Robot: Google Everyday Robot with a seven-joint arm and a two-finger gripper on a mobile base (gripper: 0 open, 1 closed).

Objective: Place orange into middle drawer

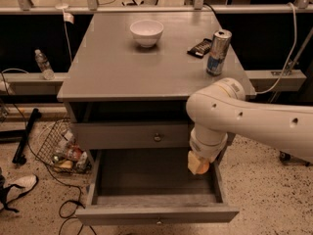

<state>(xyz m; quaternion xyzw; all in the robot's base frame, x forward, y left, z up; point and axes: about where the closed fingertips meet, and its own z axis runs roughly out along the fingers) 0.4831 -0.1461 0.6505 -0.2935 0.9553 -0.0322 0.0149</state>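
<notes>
**Desk:** What does the frame show, and how far along is the job?

**Photographer:** A white robot arm (254,124) reaches in from the right of a grey cabinet (142,70). Its gripper (198,163) hangs over the right end of the open middle drawer (146,174), just inside the right wall. The pale fingers are pinched on the orange (203,169), which shows as a small rounded patch of colour at their tip.

**Desk:** So the fruit is not down yet?

**Photographer:** Not as far as I can judge. The drawer is pulled fully out and the orange is held above its floor, so the carry looks nearly done. What remains is the lowering, the release and the arm's retreat. The drawer floor is bare wherever it shows.

**Desk:** Give me surfaces and shapes.

**Photographer:** The cabinet is flat, matte grey paint with square edges. The middle drawer is wide and deep, darker inside, with a plain front panel. Above it sits a shallower closed drawer front (117,135) with a small round metal knob (157,137). The arm is smooth, glossy white casing, thick and tubular, dotted with dark screw holes. The orange looks smooth and dull.

**Desk:** Anything on top?

**Photographer:** A round white bowl (146,32) near the back, a tall metallic drinks can (218,52) at the right edge, and a dark wrapper (200,47) just beside it.
</notes>
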